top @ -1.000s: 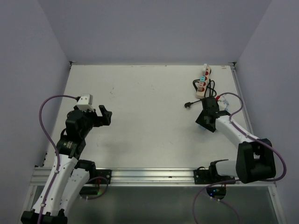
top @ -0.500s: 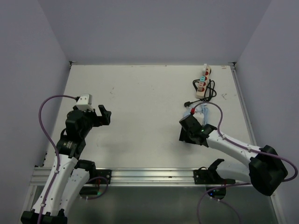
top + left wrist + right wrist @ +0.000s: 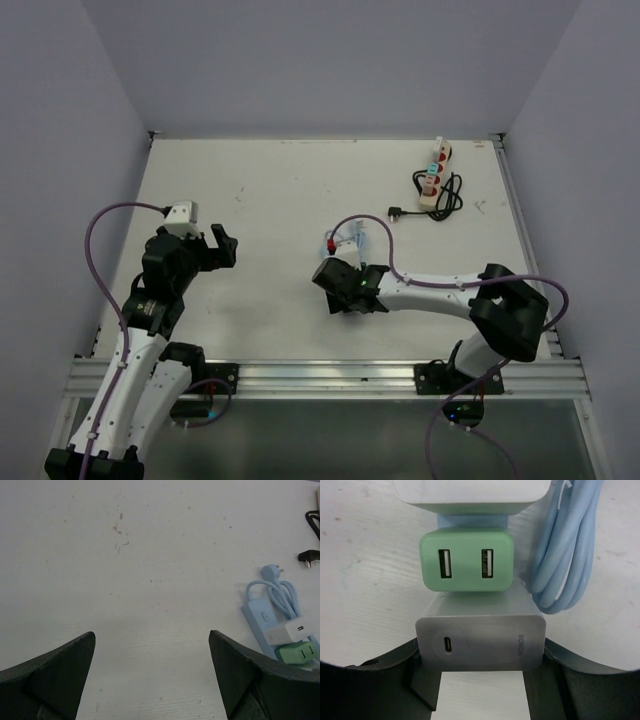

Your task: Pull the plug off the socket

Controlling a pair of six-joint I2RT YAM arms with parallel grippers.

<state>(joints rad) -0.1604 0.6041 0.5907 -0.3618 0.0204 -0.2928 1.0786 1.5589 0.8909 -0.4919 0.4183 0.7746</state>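
A light blue power strip [image 3: 470, 522] lies mid-table with three chargers plugged in a row: white [image 3: 470, 491], green [image 3: 466, 562] and a grey charger [image 3: 481, 630] marked HONOR. My right gripper [image 3: 481, 649] is shut on the grey charger, one finger pressed to each side. From above, the right gripper [image 3: 340, 280] sits just below the blue strip [image 3: 345, 244]. In the left wrist view the strip [image 3: 257, 620] lies at the right edge. My left gripper [image 3: 222, 248] hovers open at the left with nothing in it, its fingertips wide apart [image 3: 151, 636].
The strip's coiled blue cable [image 3: 565, 555] lies to its right. A white power strip [image 3: 437, 172] with a black cable [image 3: 450, 195] and a loose black plug [image 3: 397, 211] sits at the back right. Walls close in the table's sides.
My right arm has swept from the right side toward the table's middle, and the blue strip with its chargers has come along with it. The left arm has stayed put.
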